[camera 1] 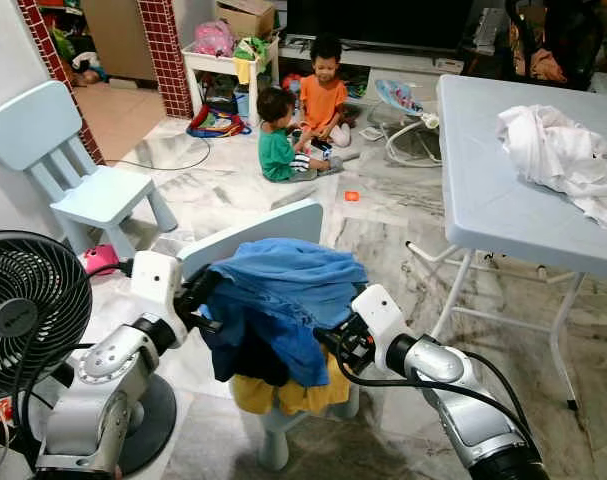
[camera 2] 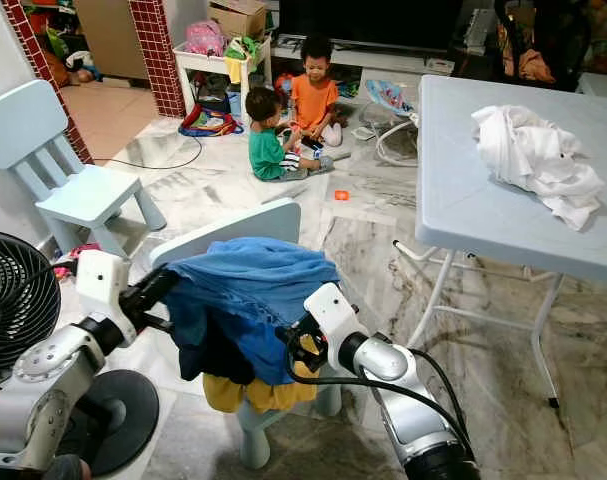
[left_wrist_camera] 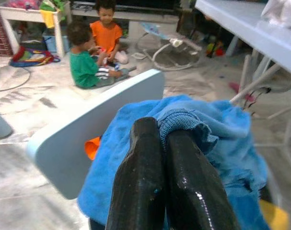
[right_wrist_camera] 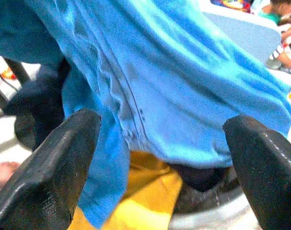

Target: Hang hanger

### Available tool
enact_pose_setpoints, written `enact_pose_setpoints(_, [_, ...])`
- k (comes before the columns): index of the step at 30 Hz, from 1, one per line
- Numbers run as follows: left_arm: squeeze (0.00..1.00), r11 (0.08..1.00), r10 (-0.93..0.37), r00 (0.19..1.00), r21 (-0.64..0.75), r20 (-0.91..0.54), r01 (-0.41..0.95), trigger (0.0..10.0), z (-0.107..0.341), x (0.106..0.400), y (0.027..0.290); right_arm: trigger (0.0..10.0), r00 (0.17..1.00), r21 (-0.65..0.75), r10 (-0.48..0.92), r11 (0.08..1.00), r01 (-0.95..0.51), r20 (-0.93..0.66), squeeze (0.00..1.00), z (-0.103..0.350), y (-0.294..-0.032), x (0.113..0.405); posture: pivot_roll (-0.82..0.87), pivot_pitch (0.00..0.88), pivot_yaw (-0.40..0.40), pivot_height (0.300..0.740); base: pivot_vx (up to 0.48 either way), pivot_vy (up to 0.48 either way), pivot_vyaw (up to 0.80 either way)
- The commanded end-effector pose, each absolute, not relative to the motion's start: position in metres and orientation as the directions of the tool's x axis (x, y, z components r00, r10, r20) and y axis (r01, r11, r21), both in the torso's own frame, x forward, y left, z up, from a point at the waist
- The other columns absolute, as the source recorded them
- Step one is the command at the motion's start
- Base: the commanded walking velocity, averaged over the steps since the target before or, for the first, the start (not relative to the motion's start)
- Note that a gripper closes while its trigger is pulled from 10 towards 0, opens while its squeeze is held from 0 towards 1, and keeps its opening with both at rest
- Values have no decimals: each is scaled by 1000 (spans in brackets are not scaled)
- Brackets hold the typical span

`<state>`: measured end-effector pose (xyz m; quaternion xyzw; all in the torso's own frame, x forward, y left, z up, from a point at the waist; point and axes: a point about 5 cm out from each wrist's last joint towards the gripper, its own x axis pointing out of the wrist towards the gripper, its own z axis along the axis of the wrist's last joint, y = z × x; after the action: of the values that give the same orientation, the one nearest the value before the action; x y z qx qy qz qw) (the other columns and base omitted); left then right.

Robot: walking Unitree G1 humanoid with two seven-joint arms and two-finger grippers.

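A blue shirt (camera 1: 283,290) is draped over a pile of clothes on a small pale blue chair (camera 1: 253,232) right in front of me. Under it lie a dark garment (camera 1: 245,360) and a yellow garment (camera 1: 283,395). My left gripper (camera 1: 205,290) is at the shirt's left side, its fingers (left_wrist_camera: 145,163) shut on the shirt's ribbed collar (left_wrist_camera: 183,122). At the pile's lower right edge, my right gripper (camera 1: 328,345) is open. Its fingers (right_wrist_camera: 54,158) straddle the shirt's hanging hem (right_wrist_camera: 150,105) without touching it.
A black fan (camera 1: 28,310) stands close on my left. A pale folding table (camera 1: 493,190) with a white cloth (camera 1: 563,160) is on the right. Another pale blue chair (camera 1: 73,170) stands far left. Two children (camera 1: 298,115) sit on the marble floor beyond.
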<state>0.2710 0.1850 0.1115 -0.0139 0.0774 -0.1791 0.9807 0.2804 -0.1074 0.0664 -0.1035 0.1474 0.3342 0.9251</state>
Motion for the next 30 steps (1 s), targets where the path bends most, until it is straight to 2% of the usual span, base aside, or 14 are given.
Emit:
enact_pose_setpoints(1, [0,944,-329,930,-48,-165,326,10000,102,267,184,10000,765,-67,562,791,-609,-314,0,66,-113,281,-23,0,-7,736,0,0,0])
enact_pose_setpoints(5, [0,949,-315,932,-91,-178,303,10000,82,253,168,10000,849,6,476,873,-488,-229,0,70,-124,284,-25,0,1,736,0,0,0])
enact_pose_setpoints(9, [0,949,-314,934,-87,-169,303,10000,77,257,154,10000,911,80,371,929,-362,-179,0,71,-135,295,-28,0,0,736,0,0,0])
enact_pose_setpoints(21, [0,949,-314,941,-62,-125,309,10000,76,264,148,10000,933,77,334,942,-326,-136,0,75,-136,298,-43,0,11,736,0,0,0])
enact_pose_setpoints(30, [0,948,-317,941,-66,-114,311,10000,75,266,145,10000,931,71,338,941,-331,-137,0,75,-136,299,-41,0,2,736,0,-369,0])
